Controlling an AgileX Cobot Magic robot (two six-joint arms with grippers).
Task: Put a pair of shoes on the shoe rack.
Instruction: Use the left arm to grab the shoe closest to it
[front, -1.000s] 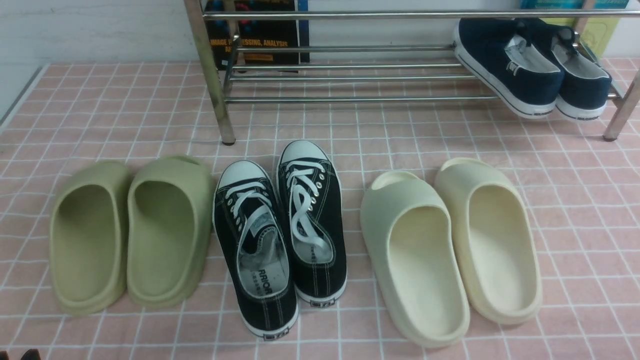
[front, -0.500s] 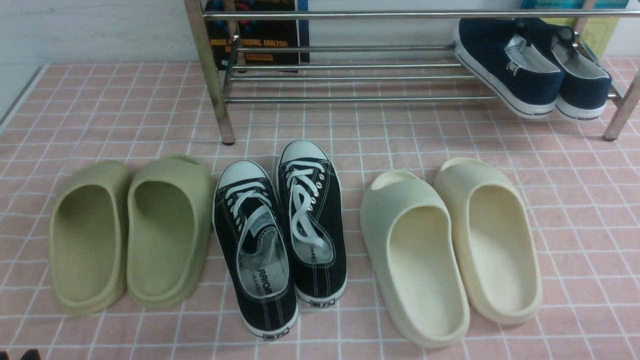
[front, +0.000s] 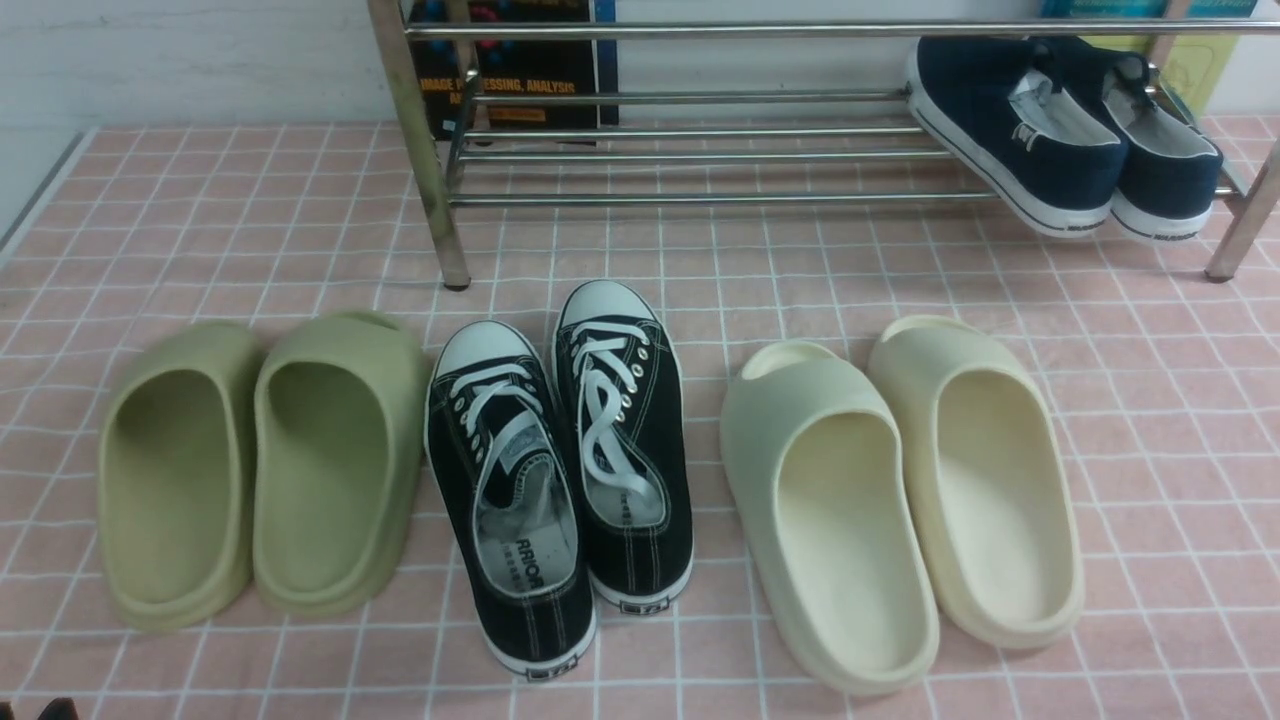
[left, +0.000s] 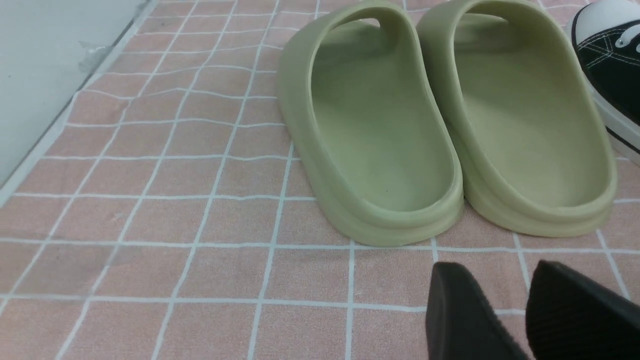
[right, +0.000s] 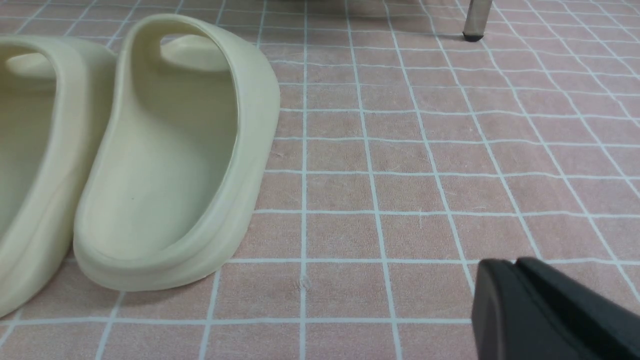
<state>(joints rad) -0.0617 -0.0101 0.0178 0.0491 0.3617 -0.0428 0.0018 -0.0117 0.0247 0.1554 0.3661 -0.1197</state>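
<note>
The pair of black canvas sneakers, one to the left (front: 455, 450) and one to the right (front: 660, 520), stands side by side on the pink checked cloth in the front view, toes toward the chrome shoe rack (front: 700, 198) at the back. One sneaker's white toe cap (left: 607, 15) shows at the edge of the left wrist view. My left gripper (left: 495, 272) is open and empty, low over the cloth just in front of the olive slides. My right gripper (right: 515, 265) is shut and empty, beside the cream slides. One foot of the rack (right: 477, 22) shows far off in the right wrist view.
Olive-green slides (front: 260, 460) lie left of the sneakers and cream slides (front: 900, 490) right of them. Navy slip-ons (front: 1060, 130) sit on the rack's right end. A book (front: 515, 85) stands behind the rack. The cloth's left edge (front: 40, 190) meets a grey surface.
</note>
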